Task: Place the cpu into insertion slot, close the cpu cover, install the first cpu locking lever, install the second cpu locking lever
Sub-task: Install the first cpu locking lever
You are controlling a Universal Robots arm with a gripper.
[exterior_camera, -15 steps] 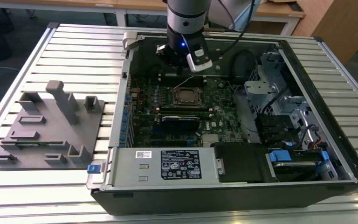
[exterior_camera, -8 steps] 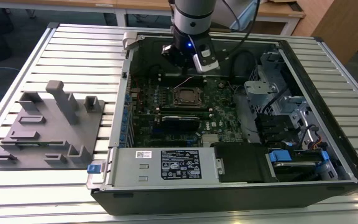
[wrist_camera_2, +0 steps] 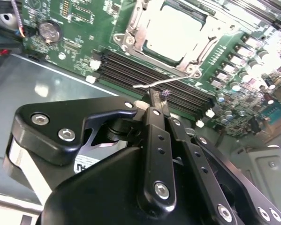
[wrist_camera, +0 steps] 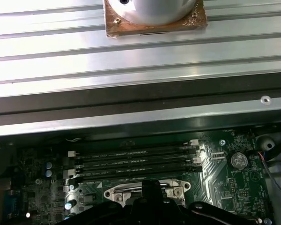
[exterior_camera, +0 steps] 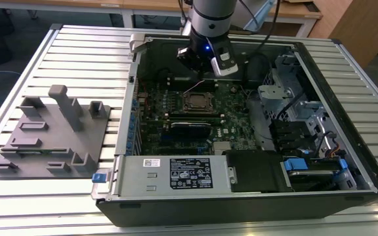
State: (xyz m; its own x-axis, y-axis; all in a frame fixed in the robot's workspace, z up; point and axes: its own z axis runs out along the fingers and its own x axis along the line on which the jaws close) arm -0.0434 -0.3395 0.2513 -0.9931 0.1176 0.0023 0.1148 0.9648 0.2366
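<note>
The gripper (wrist_camera_2: 155, 99), fingers pinched narrow, meets the raised locking lever (wrist_camera_2: 170, 80) at their tips, the cpu (wrist_camera_2: 178, 28) just beyond under its shut cpu cover (wrist_camera_2: 152, 52); the springy lever could slip off sideways.

You get hard overhead glare on the counter (wrist_camera: 131, 61) slats; the computer case (exterior_camera: 166, 61) is dim inside, and the hand (wrist_camera_2: 156, 96) looks soft.

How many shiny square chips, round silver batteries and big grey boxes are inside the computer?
cpu: 1
round battery: 1
grey power supply box: 1
Total: 3
</note>
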